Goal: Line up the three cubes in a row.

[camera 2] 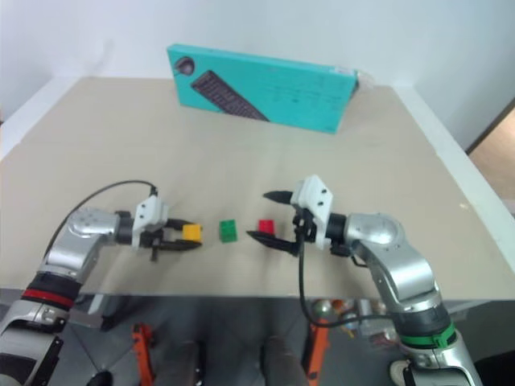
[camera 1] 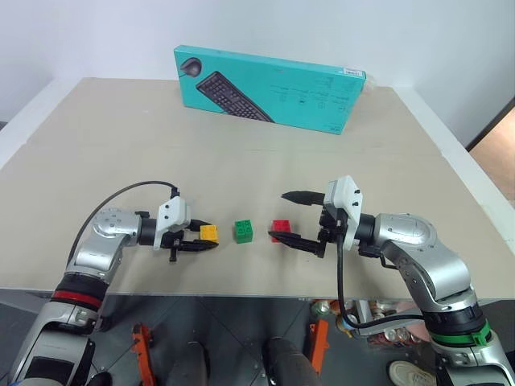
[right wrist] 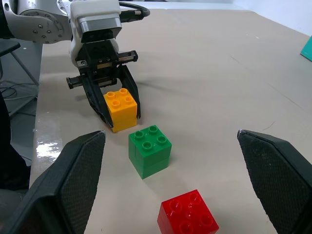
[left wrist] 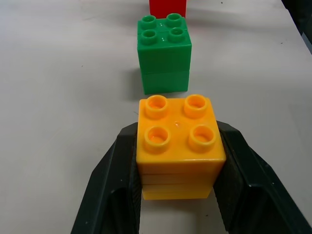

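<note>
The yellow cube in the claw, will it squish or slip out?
Probably no squishing: the yellow cube looks like hard plastic, its edges straight between the left claw fingers. Its smooth, shiny sides might slip a little. Being flat-bottomed and blocky, it likely won't roll on the table.

The teal keyboard box (camera 1: 269, 88) carries print, seemingly too small to read.

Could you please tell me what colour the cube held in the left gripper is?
Yellow cube, clearest in the left wrist view.
</note>
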